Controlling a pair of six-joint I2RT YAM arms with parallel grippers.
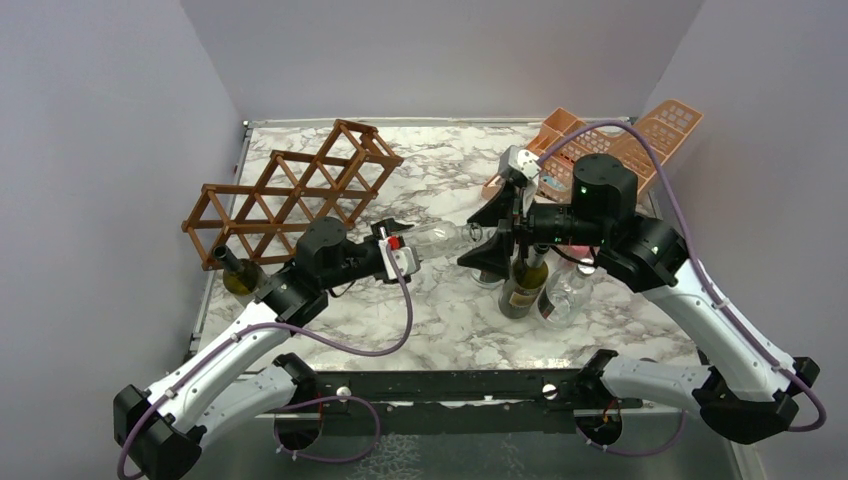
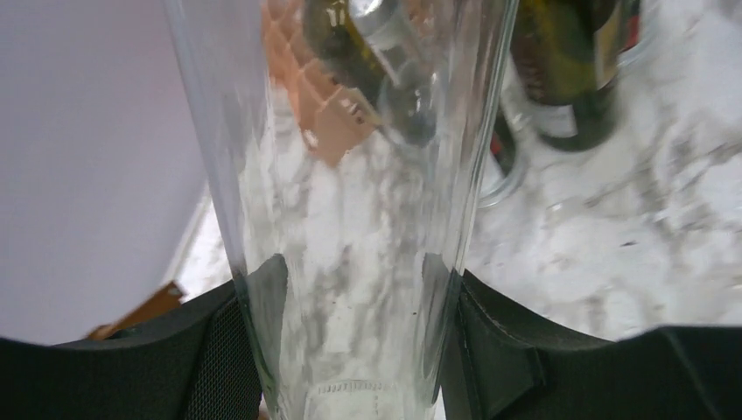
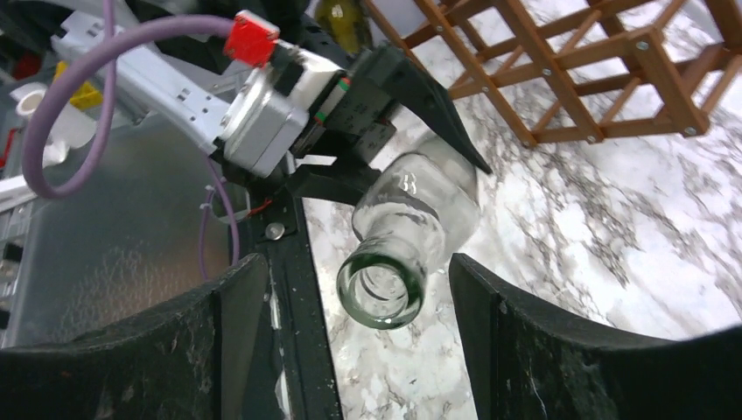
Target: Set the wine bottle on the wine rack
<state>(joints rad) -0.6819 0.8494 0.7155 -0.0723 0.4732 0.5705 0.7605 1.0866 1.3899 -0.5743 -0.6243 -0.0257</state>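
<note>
A clear glass wine bottle [image 1: 443, 238] lies level in the air above the marble table [image 1: 440, 320]. My left gripper [image 1: 415, 248] is shut on its base end; the bottle [image 2: 350, 219] fills the left wrist view between the black fingers [image 2: 499, 350]. My right gripper [image 1: 487, 240] is open, its jaws standing either side of the bottle's mouth [image 3: 382, 293] without touching it. The brown wooden wine rack [image 1: 290, 190] stands at the back left and also shows in the right wrist view [image 3: 560, 79].
A dark bottle [image 1: 240, 275] sits at the rack's near left end. A dark green bottle [image 1: 523, 285] and a clear bottle [image 1: 565, 295] stand under my right arm. A peach plastic basket rack [image 1: 640, 135] is at the back right.
</note>
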